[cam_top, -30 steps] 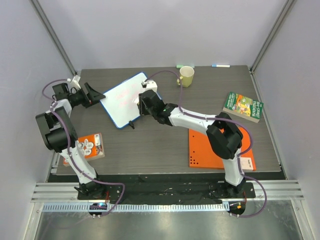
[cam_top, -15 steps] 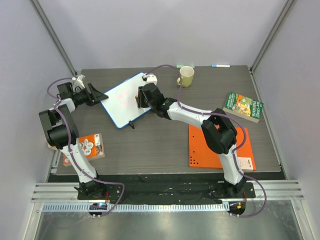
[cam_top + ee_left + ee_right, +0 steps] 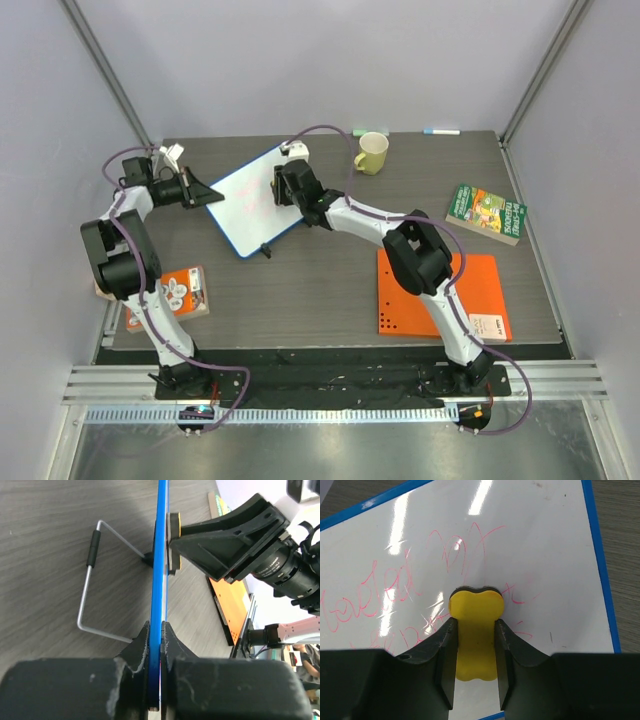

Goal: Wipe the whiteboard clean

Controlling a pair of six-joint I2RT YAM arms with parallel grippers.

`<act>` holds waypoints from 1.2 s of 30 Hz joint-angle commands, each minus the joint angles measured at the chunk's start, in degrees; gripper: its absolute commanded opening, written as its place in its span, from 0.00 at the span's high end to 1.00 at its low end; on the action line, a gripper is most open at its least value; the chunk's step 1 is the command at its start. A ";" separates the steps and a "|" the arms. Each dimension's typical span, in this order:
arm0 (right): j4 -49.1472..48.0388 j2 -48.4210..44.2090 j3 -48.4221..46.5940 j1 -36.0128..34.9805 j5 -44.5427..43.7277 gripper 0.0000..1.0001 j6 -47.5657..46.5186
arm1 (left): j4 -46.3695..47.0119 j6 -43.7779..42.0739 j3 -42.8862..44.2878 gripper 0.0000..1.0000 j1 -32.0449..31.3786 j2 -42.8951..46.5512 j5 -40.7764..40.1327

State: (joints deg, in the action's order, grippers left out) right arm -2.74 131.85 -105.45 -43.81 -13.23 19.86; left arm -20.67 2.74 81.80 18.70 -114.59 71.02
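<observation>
We see one whiteboard (image 3: pixel 250 195) on the far left part of the worktop (image 3: pixel 330 270). It has a blue rim and red scribbles (image 3: pixel 370 600) on its white face. One bent wire leg (image 3: pixel 90 580) sticks out from its back.

We count two hands. The left hand (image 3: pixel 205 192) is closed on the left edge of the whiteboard, with one finger on each side of the blue rim (image 3: pixel 161 555). The right hand (image 3: pixel 280 185) is over the far part of the whiteboard and grips one yellow eraser (image 3: pixel 475 610). The eraser touches the white face, right among the red scribbles.

We count two books. One green book (image 3: pixel 486 212) lies on the right side, and one small orange book (image 3: pixel 180 292) lies near the left edge. One flat orange sheet (image 3: pixel 450 300) lies on the near right. One yellow cup (image 3: pixel 372 152) stands at the far side, just right of the whiteboard. Two pens lie at the far edge.
</observation>
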 commanded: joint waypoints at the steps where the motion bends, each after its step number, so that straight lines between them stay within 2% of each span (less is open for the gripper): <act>1: -4.63 0.69 -2.05 -0.31 -1.00 0.99 -3.59 | -8.50 -16.70 2.22 1.00 0.46 1.56 -11.78; 8: -12.02 -0.19 3.85 -1.27 -1.79 0.99 -5.70 | -16.15 -25.76 2.75 1.00 -0.06 3.23 -12.93; 13: -11.76 2.26 3.50 -8.37 -6.09 0.99 -9.83 | -20.90 -29.45 3.89 1.00 -0.94 2.00 -12.75; 16: -11.67 4.19 2.71 -11.72 -5.66 0.99 -9.14 | -21.43 -30.08 3.46 1.00 -1.30 2.08 -12.84; 22: -12.29 5.87 3.49 -13.76 -3.99 0.99 -5.89 | -21.35 -29.20 3.72 1.00 -1.56 2.44 -13.54; 29: -11.76 6.05 1.74 -9.37 -8.02 0.99 -3.34 | -21.87 -26.48 6.18 1.00 -1.47 1.47 -13.72; 36: -7.90 6.58 1.74 -0.06 -12.16 0.99 -2.98 | -26.44 -26.91 11.01 1.00 -1.82 -0.46 -13.45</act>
State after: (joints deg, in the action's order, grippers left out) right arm -16.53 134.19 -104.07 -52.23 -20.88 16.27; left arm -44.69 -16.95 89.69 17.85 -114.50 66.57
